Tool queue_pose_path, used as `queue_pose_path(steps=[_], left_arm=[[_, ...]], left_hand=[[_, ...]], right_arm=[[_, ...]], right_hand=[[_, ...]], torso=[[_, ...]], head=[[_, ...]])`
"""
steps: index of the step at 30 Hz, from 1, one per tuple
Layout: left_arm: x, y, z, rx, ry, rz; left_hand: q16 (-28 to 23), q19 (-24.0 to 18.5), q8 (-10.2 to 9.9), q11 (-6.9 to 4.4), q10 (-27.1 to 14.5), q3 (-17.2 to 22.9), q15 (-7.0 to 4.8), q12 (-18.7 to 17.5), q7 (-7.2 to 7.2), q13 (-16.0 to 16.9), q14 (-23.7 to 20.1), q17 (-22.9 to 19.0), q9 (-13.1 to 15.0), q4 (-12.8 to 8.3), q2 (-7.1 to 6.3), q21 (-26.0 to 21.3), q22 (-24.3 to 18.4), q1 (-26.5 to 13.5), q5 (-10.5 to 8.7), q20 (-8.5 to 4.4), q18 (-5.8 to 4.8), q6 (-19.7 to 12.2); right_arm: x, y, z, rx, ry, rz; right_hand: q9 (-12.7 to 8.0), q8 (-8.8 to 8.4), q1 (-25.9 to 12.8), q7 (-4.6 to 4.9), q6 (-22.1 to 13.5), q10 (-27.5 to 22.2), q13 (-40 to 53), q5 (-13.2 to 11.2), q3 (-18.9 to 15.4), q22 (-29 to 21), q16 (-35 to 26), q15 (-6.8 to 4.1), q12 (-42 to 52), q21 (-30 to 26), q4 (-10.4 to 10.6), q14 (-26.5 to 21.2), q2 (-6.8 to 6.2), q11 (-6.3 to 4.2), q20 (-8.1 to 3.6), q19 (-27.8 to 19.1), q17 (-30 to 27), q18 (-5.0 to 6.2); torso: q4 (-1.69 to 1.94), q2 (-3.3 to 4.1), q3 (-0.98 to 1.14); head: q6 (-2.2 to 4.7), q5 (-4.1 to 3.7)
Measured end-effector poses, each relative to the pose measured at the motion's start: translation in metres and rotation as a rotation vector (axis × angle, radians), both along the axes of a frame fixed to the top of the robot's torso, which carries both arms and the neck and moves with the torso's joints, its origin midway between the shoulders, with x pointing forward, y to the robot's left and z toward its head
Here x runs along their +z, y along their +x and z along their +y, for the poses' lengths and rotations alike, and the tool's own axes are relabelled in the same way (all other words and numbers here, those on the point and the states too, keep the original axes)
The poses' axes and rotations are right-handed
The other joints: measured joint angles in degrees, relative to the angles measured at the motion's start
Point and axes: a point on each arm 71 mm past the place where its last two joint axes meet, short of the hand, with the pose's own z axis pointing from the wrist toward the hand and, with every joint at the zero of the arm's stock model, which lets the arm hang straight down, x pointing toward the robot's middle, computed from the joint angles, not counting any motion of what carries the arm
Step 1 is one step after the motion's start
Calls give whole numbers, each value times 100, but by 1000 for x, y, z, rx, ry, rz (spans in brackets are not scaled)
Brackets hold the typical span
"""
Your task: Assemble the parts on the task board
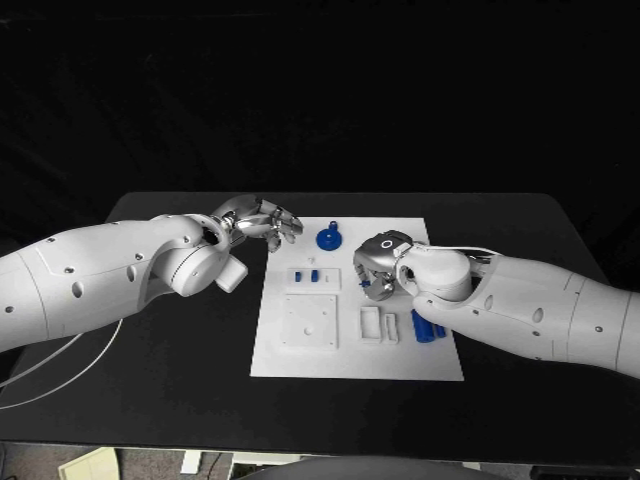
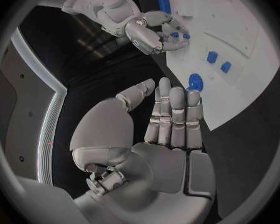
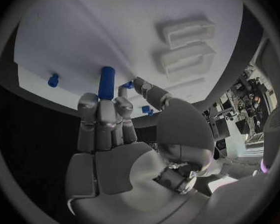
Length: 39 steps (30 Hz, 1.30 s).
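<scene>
The white task board (image 1: 352,355) lies in the middle of the table. My right hand (image 1: 382,263) hovers over its far middle, fingers curled, and pinches a blue peg (image 3: 106,82) at its fingertips; the left wrist view shows blue (image 2: 175,34) between those fingers. My left hand (image 1: 257,220) hangs open beside the board's far left corner, fingers partly bent and holding nothing (image 2: 171,119). A round blue part (image 1: 330,238) sits near the far edge, two small blue parts (image 1: 307,274) lie left of the right hand, and long blue parts (image 1: 424,329) lie at the right edge.
White raised fixtures stand on the board: a square block (image 1: 310,322) and narrow slotted holders (image 1: 371,320). A cable (image 1: 61,365) trails from the left arm over the table's left side. Black table surface (image 1: 190,380) surrounds the board.
</scene>
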Motion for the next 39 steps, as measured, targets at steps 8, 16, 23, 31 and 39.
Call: queue_pose_path(steps=[8,16,23,31,39], left_arm=[[0,0,0,-4,3,0],[0,-1,-1,-7,4,0],[0,-1,-1,-7,5,0],[0,-1,0,-9,7,2],[0,-1,0,-12,9,4]], left_hand=[[0,0,0,0,0,0,0,0,0,-6,0,0,-5,0,0,0,2,0,0,0,0,0],[0,0,0,-1,1,0,0,-20,-1,-6,0,0,-5,0,0,0,5,0,0,0,0,0],[0,0,0,-2,2,0,0,-19,-3,-8,0,0,-5,0,8,0,5,8,0,0,0,0],[0,0,0,13,-13,0,0,-19,6,-11,0,0,-11,0,23,0,10,23,35,0,0,-24],[0,0,0,13,-13,0,0,-19,5,-17,0,1,-11,0,23,0,9,23,35,0,0,-24]], right_arm=[[-1,-1,0,10,-7,-20],[-2,-1,2,16,2,-38],[-5,-2,1,21,2,-40],[-5,-3,1,24,2,-36],[-5,-2,0,23,-1,-34]], right_hand=[[0,0,173,2,19,1,14,-90,-277,-2,1,-10,0,0,-219,11,-126,0,1,1,3,0],[9,19,296,0,34,18,20,-135,-387,-17,2,-12,0,0,-251,13,-93,-17,-2,4,0,0],[51,95,531,-60,143,43,20,-136,-387,-8,149,-32,0,51,-250,33,81,-42,-23,22,61,0],[53,118,599,-78,182,63,20,-157,-295,-9,155,-50,0,19,-194,52,263,-61,-26,19,84,-1],[67,129,500,-94,210,83,39,-158,-251,-10,155,-52,0,17,-82,54,294,-82,-4,-3,96,0]], torso=[[0,0,0],[2,1,-2],[3,0,-2],[-1,0,0],[2,1,2]], head=[[4,-5],[10,3],[19,4],[5,-11],[3,-24]])
